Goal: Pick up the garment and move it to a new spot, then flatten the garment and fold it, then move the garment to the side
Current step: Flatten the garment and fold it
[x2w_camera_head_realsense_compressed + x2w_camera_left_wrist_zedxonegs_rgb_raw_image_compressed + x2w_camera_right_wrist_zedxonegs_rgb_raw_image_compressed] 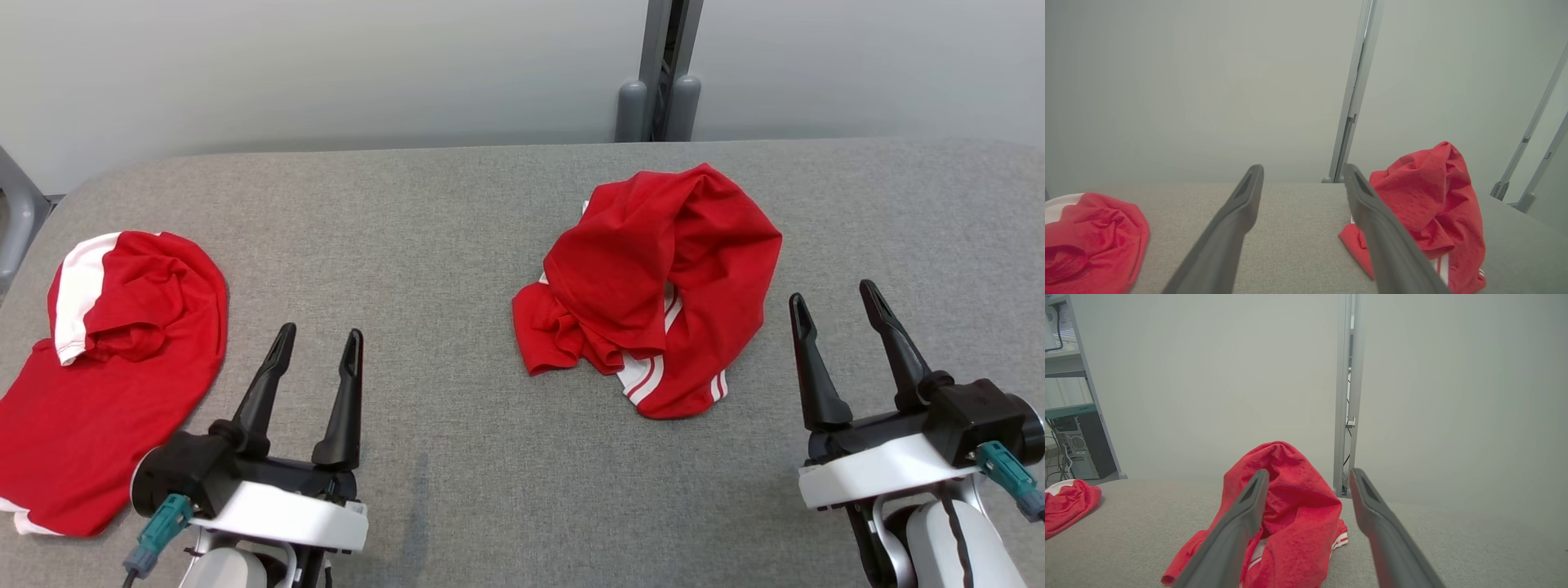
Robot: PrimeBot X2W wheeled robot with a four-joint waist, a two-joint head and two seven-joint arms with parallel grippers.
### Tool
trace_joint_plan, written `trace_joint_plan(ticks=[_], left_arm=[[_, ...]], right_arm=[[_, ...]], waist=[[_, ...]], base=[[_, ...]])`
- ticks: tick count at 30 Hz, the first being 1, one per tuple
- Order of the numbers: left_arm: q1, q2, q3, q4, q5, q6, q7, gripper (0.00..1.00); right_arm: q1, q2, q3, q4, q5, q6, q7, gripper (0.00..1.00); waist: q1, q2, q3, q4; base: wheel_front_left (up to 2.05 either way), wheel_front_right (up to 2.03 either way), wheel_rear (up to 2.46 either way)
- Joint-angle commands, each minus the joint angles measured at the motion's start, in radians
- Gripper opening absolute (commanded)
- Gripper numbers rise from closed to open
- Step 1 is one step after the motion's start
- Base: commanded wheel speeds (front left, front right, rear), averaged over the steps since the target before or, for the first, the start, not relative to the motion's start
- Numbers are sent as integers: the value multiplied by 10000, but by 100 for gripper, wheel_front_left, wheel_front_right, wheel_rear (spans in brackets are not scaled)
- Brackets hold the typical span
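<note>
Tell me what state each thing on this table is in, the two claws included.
Red garment with white stripes, crumpled in a heap, untouched.
Red garment with white panel, lying partly spread out, top end bunched.
Left gripper, open, holding nothing.
Right gripper, open, holding nothing, just beside the striped heap.

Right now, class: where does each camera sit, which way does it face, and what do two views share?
Head view: robot's head, forward and down at the grey table; left gripper and right gripper, open.
Left wrist view: left wrist, along its fingers toward the wall.
Right wrist view: right wrist, along its fingers at the crumpled red garment.
Shared: every view shows that garment.
</note>
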State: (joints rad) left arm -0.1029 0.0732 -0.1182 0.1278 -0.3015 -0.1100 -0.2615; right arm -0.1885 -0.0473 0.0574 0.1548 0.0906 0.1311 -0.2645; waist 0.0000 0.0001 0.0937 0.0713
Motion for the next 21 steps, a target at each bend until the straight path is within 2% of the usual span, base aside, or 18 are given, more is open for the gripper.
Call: trace_joint_plan(ticks=[1, 11, 21], left_arm=[[132, -50, 96, -170, 252, -48, -37, 100], [129, -202, 249, -286, 479, -177, -37, 100], [-70, -210, -218, -126, 112, -192, -38, 100]], right_arm=[[100, -62, -3, 70, 72, -7, -15, 100], [-36, -60, 278, 335, 215, -7, -15, 100], [-657, -59, 689, 1565, 1, -7, -15, 100]], waist=[[0, -1, -7, 13], [0, -1, 69, 150], [0, -1, 440, 872]], base=[[0, 0, 0], [0, 0, 0], [0, 0, 0]])
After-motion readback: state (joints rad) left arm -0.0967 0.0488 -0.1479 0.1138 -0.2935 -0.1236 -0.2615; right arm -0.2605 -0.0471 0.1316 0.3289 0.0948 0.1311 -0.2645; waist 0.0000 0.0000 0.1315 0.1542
